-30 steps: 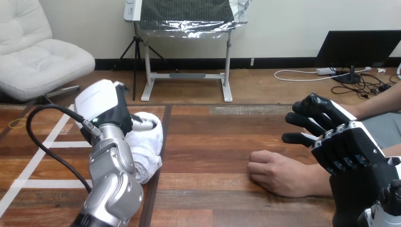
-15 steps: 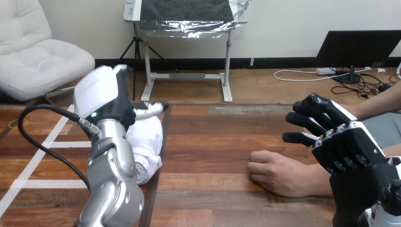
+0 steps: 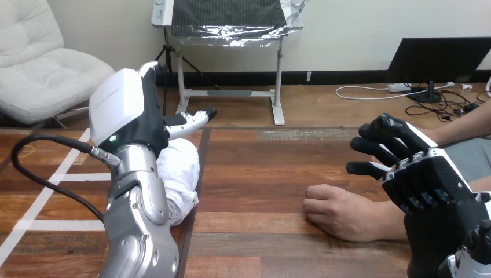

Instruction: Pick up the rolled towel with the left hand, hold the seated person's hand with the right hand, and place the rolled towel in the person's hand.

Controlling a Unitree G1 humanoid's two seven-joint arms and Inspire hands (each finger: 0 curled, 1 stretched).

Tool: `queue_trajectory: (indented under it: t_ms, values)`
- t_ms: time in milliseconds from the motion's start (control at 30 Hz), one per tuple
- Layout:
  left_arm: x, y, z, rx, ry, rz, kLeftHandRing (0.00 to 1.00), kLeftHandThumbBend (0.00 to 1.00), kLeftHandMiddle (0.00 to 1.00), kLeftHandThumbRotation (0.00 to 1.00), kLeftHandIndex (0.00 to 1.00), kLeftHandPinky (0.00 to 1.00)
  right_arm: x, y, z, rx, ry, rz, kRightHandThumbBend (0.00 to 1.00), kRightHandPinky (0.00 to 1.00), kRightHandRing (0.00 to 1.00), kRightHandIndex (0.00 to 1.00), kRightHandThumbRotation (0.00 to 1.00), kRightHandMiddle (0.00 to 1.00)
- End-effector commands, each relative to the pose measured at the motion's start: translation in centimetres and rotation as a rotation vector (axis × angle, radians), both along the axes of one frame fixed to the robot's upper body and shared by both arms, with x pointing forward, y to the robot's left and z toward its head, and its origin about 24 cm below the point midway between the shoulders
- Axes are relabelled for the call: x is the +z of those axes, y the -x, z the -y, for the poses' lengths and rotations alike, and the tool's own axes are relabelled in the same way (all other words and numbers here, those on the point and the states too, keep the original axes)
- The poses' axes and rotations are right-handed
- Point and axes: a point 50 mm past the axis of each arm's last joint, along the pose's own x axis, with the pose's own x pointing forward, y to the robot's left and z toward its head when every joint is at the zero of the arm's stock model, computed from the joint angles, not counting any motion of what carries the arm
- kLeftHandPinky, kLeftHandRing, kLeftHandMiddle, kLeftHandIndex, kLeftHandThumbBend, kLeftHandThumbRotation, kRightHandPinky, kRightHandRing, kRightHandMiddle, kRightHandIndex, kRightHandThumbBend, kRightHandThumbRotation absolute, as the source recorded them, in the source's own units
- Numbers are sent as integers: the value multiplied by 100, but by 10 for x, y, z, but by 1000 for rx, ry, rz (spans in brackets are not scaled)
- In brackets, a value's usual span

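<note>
Left robot hand (image 3: 130,116) risen since a second ago, now above rolled towel (image 3: 179,174), thumb out, released, empty. Towel lies on table (image 3: 260,168), left of frame. Right robot hand (image 3: 425,179) relaxed, lower right, near person's hand (image 3: 339,211), not touching. Pick-up not made; likely needs retry.

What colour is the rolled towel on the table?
White. The rolled towel shows best in the head view, at its left side.
</note>
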Motion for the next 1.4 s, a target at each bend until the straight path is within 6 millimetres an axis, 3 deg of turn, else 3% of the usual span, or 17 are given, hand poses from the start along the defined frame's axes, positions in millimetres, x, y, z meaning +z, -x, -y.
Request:
queue_trajectory:
  t_ms: [0,533,867,1367]
  values:
    - [14,3,1,16,10,72,86,82,87,46,85,81,10,-6,-1,12,-5,76,85,69,80,81,100,81]
    - [-6,-6,8,115,73,52,91,87,92,43,90,86,10,-8,-3,18,-9,67,85,69,80,81,100,81]
    - [-24,-13,13,214,122,18,99,94,99,44,98,98,10,-8,-3,18,-4,69,86,69,80,81,100,81]
    - [-49,-23,19,297,171,-14,100,94,100,43,100,100,10,-7,-1,18,-2,68,86,70,80,81,100,81]
